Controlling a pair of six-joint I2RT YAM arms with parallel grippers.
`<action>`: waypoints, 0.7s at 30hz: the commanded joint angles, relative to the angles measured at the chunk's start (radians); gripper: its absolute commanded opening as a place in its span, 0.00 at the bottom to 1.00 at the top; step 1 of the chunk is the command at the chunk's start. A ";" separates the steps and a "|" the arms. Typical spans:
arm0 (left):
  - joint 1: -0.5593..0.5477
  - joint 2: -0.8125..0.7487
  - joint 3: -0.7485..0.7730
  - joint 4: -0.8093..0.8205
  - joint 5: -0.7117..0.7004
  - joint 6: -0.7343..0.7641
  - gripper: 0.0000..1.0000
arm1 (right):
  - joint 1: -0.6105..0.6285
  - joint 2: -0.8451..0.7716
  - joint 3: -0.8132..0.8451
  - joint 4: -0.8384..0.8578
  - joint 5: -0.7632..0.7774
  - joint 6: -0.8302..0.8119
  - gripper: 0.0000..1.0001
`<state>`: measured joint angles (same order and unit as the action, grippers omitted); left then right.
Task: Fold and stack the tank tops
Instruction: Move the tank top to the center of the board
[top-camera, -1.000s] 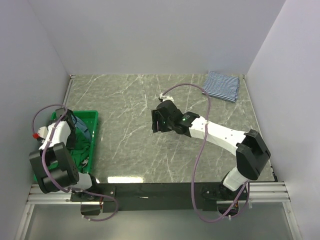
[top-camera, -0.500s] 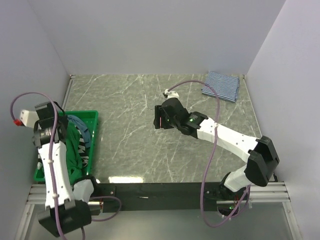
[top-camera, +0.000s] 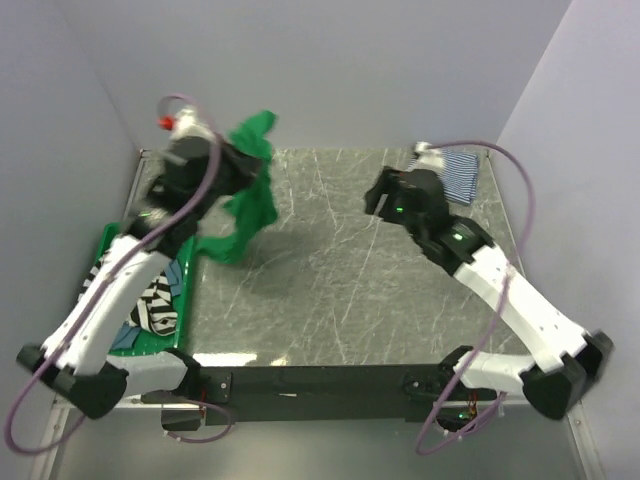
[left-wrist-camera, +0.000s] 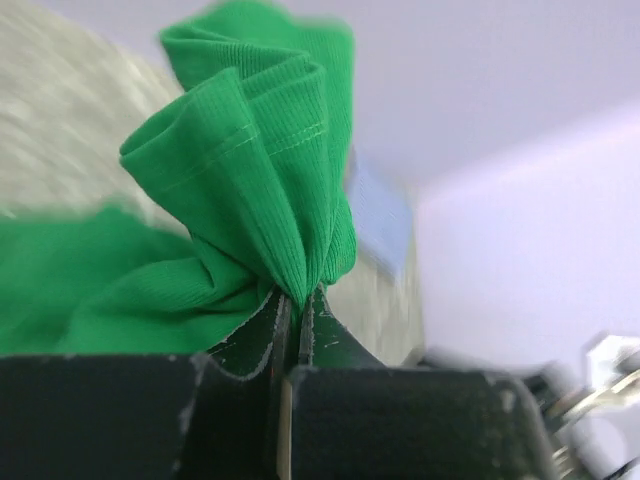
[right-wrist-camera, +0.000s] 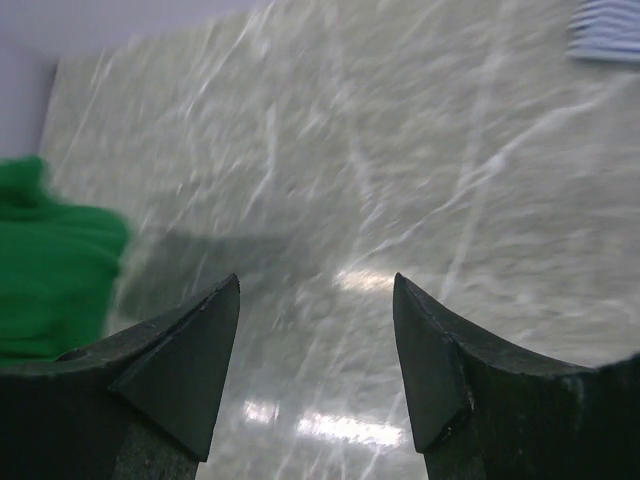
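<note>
Over left of table (top-camera: 330, 300) | left gripper (left-wrist-camera: 297, 296) pinching green tank top (left-wrist-camera: 250, 150) aloft | right gripper (right-wrist-camera: 317, 287) spread

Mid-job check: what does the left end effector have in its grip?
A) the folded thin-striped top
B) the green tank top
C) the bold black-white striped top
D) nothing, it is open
B: in the left wrist view the left end effector is shut on a bunched fold of the green tank top, which in the top view hangs in the air at the left of the table.
</note>
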<state>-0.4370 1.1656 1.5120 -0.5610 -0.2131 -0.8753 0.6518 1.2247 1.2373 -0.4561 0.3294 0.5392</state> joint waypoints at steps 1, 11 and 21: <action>-0.181 0.100 -0.050 0.068 0.017 0.058 0.03 | -0.090 -0.140 -0.071 -0.012 0.039 0.013 0.71; -0.505 0.240 -0.600 0.444 0.219 0.078 0.39 | -0.149 -0.268 -0.321 -0.024 0.005 0.013 0.73; -0.505 0.104 -0.724 0.377 0.015 -0.177 0.52 | -0.094 -0.274 -0.604 0.097 -0.135 0.136 0.72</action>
<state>-0.9459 1.3071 0.7574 -0.1844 -0.0914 -0.9463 0.5262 0.9596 0.6632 -0.4385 0.2287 0.6174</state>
